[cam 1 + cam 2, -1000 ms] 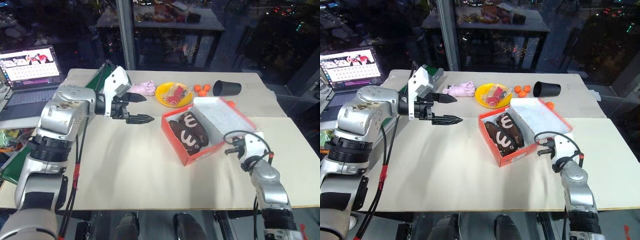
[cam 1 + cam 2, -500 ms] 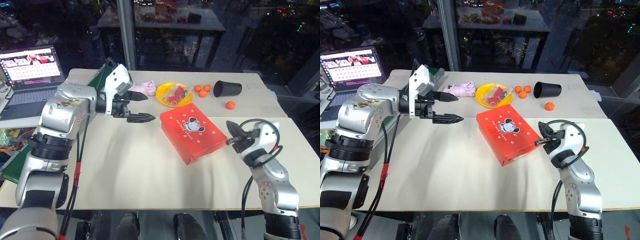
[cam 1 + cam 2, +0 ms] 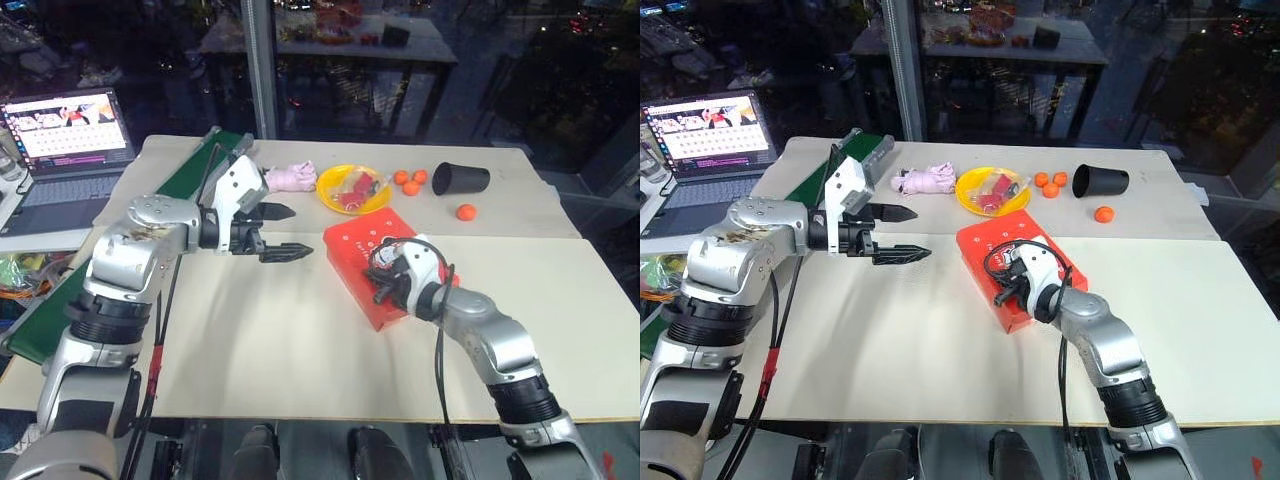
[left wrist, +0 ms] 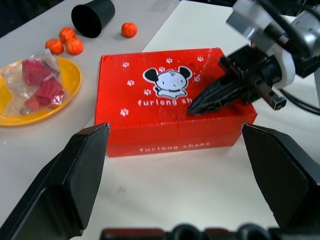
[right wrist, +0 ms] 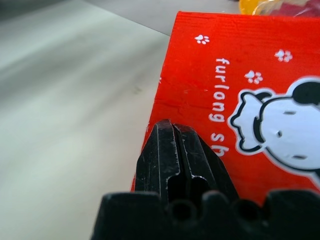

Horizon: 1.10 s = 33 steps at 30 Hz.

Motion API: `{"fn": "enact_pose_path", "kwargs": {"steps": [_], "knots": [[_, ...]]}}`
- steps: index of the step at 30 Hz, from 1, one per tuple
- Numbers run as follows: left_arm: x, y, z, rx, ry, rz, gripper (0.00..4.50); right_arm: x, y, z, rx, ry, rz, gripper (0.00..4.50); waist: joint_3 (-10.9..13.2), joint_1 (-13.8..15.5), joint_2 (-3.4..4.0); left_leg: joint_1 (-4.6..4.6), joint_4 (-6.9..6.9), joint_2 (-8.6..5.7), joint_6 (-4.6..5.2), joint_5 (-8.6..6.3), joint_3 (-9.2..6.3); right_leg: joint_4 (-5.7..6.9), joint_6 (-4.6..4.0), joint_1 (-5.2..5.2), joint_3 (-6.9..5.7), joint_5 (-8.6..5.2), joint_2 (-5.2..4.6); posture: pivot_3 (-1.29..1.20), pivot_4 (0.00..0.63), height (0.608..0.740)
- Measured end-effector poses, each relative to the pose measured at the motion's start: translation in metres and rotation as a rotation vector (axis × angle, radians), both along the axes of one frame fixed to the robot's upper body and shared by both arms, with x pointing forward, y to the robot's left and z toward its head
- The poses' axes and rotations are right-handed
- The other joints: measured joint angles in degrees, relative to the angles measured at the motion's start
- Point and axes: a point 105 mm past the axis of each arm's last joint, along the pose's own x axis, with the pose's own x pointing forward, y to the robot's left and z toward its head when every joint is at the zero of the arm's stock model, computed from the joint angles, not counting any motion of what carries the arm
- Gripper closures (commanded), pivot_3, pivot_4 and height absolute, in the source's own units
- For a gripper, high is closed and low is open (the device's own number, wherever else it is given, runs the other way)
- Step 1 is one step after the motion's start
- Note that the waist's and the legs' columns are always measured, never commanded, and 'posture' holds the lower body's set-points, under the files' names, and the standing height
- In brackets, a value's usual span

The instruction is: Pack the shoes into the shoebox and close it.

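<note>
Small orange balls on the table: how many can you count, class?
4: three orange balls together between the yellow plate and black cup, one just nearer than the cup.

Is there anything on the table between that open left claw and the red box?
No. In the left eye view, just bare table separates the left gripper from the shoebox; the left wrist view shows the same.

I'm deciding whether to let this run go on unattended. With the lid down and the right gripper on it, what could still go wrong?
The shut right gripper rests near one edge of the red-orange cardboard shoebox with the cartoon mouse lid; pressing off-centre might slide or tip the box, or dent the lid.

The lid may not be fully seated and could spring up once the gripper lifts.

The open left gripper hangs beside the box; a box pushed that way might bump it.
</note>
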Motion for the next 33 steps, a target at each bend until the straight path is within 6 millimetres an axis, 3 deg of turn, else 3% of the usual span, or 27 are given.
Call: {"fn": "enact_pose_path", "kwargs": {"steps": [6, 7, 8, 13, 15, 19, 24, 26, 30, 33], "knots": [[-0.004, -0.004, -0.008, -0.028, 0.025, 0.003, 0.0, 0.0, -0.003, 0.003, 0.022, 0.013, -0.003, 4.47, 0.0, 0.0, 0.0, 0.09, -0.01, 0.01, 0.0, 0.0, 0.0, 0.01, 0.0, 0.06, 0.0, 0.0, 0.01, 0.0, 0.15, 0.74], [-0.005, -0.005, -0.01, -0.034, 0.032, 0.003, 0.0, 0.0, -0.005, 0.008, 0.058, 0.014, -0.01, 3.93, 0.0, 0.0, 0.0, 0.04, -0.02, 0.01, 0.0, 0.0, 0.0, 0.01, -0.01, 0.01, 0.0, 0.0, 0.01, 0.0, 0.15, 0.74], [-0.005, -0.004, -0.012, -0.038, 0.04, 0.003, 0.0, -0.001, -0.008, 0.017, 0.086, -0.004, -0.016, 3.75, 0.0, 0.0, 0.0, 0.0, -0.02, 0.01, 0.0, 0.0, 0.0, 0.02, -0.01, -0.02, 0.0, 0.0, 0.01, 0.0, 0.15, 0.74], [-0.008, -0.001, -0.022, -0.058, 0.035, -0.009, 0.0, -0.013, -0.034, 0.072, 0.112, -0.155, -0.036, 1.95, 0.0, 0.2, 0.0, -0.01, -0.03, 0.02, 0.0, 0.0, -0.01, 0.01, -0.01, -0.01, -0.01, 0.0, 0.01, 0.0, 0.15, 0.74], [-0.009, -0.002, -0.024, -0.084, 0.004, -0.024, 0.0, -0.024, -0.046, 0.08, 0.077, -0.179, -0.043, 1.36, 0.0, 0.4, 0.01, 0.01, -0.03, 0.02, 0.0, 0.0, 0.0, 0.0, -0.02, 0.0, -0.01, 0.0, 0.0, 0.0, 0.15, 0.74], [-0.003, 0.003, -0.026, -0.137, -0.027, 0.027, 0.0, -0.039, -0.066, 0.076, 0.038, -0.153, -0.075, 0.05, 0.0, 1.0, -0.01, 0.02, -0.01, 0.03, 0.0, 0.0, 0.0, -0.03, -0.11, 0.02, -0.01, -0.05, 0.0, 0.0, 0.15, 0.74], [0.001, 0.015, -0.04, -0.138, -0.01, 0.085, 0.0, -0.058, -0.097, 0.056, 0.051, -0.091, -0.191, 0.05, 0.0, 1.0, 0.0, 0.02, -0.01, 0.01, 0.0, 0.0, 0.02, -0.07, -0.07, 0.03, 0.01, -0.02, -0.01, 0.0, 0.15, 0.74], [0.002, 0.018, -0.045, -0.143, 0.001, 0.105, 0.0, -0.056, -0.111, 0.052, 0.018, -0.102, -0.271, 0.05, 0.0, 0.9, 0.0, 0.04, 0.03, 0.02, 0.0, 0.0, 0.02, -0.06, -0.11, 0.04, 0.02, -0.02, -0.01, 0.0, 0.15, 0.74], [0.004, 0.017, -0.049, -0.163, 0.004, 0.139, 0.0, -0.043, -0.168, 0.032, -0.19, -0.137, -0.552, 0.05, 0.0, 1.0, 0.0, 0.08, 0.05, -0.01, 0.0, 0.0, 0.06, -0.11, -0.34, 0.09, 0.02, -0.15, -0.04, 0.0, 0.15, 0.74], [0.001, 0.015, -0.051, -0.183, -0.004, 0.165, 0.0, -0.039, -0.179, 0.019, -0.18, -0.156, -0.626, 0.05, 0.0, 0.8, 0.0, 0.09, -0.03, 0.02, 0.0, -0.01, 0.04, -0.12, -0.04, 0.07, 0.02, 0.02, -0.01, 0.0, 0.15, 0.74]]}}
